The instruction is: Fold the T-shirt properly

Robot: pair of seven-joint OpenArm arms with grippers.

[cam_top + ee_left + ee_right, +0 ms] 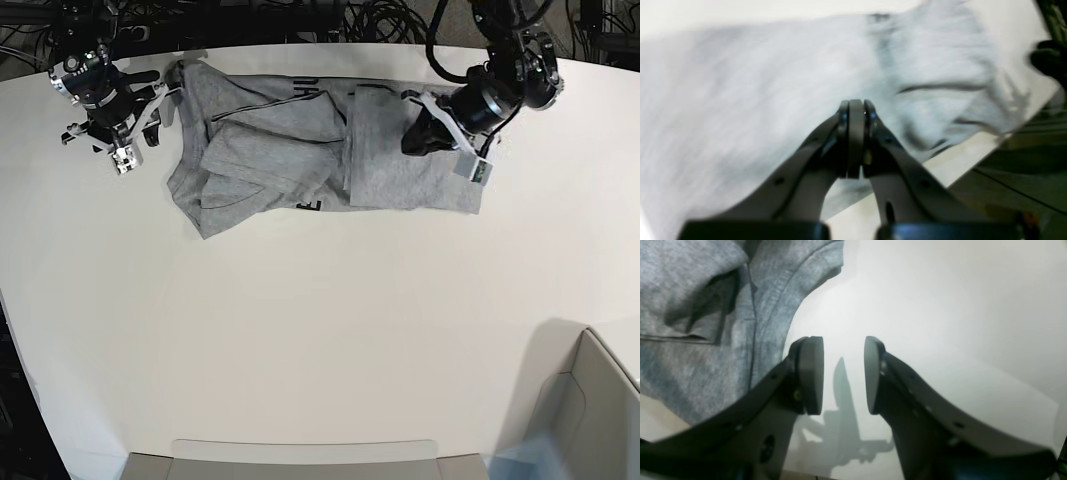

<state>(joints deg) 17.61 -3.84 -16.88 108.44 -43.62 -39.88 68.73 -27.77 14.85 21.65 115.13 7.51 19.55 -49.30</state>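
The heather-grey T-shirt (280, 150) lies crumpled and partly folded along the far side of the white table (320, 330), with bits of black lettering at its edges. My left gripper (415, 140) hovers over the shirt's right part. In the blurred left wrist view its pads (856, 106) are pressed together above the T-shirt (773, 83), with no cloth visible between them. My right gripper (128, 140) stands just left of the shirt's left edge. In the right wrist view, the right gripper (843, 373) is open over bare table, with the T-shirt (690, 323) and its ribbed hem beside the left finger.
The table's edge (957, 166) runs close to the left gripper, with dark floor beyond it. A grey tray (300, 460) and a grey box (590, 400) sit at the near edge. Black cables (380, 20) crowd the back.
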